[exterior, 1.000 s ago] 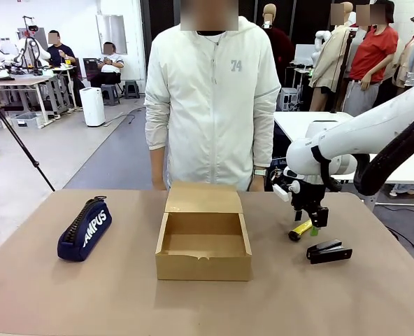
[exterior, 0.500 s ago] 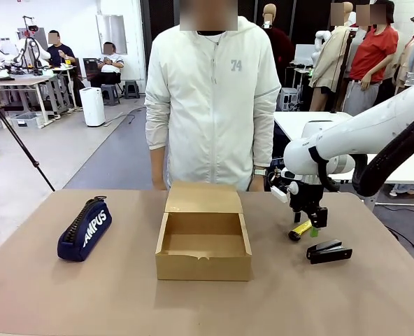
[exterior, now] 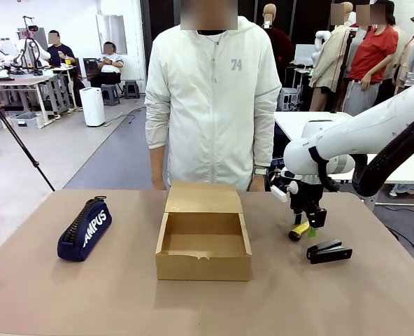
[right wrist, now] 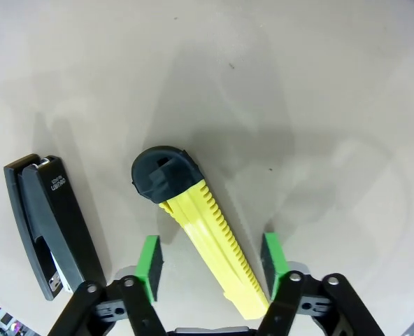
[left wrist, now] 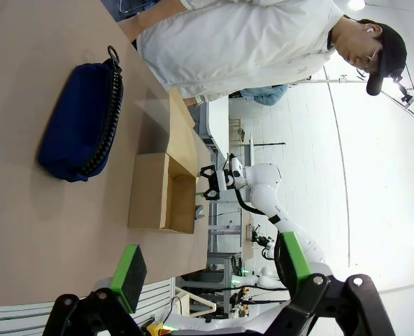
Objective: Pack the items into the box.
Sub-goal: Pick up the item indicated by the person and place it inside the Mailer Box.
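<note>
Right gripper (right wrist: pixel 212 264) stood near the tabletop's right edge, jaws part-open astride the yellow cutter (right wrist: pixel 193 217), pads clear of it, nothing held. Closure should centre on the handle. Stapler (right wrist: pixel 53 224) lay just beside, box (exterior: pixel 203 267) open mid-tabletop, pouch (exterior: pixel 86 231) towards the left edge. Left gripper (left wrist: pixel 207 273) was spread wide, empty.

Table (exterior: pixel 123 294): box (exterior: pixel 203 267) at frame centre, lid flap thrown back on its far side; pouch (exterior: pixel 85 230) on the tabletop at centre left, well apart from the box; stapler (exterior: pixel 329 251) at right; knife (exterior: pixel 300 229) just behind and left of the stapler, between it and the box; right gripper (exterior: pixel 311 222) over the knife, one finger on each side, not touching; person (exterior: pixel 214 105) behind the box, at the far edge.
</note>
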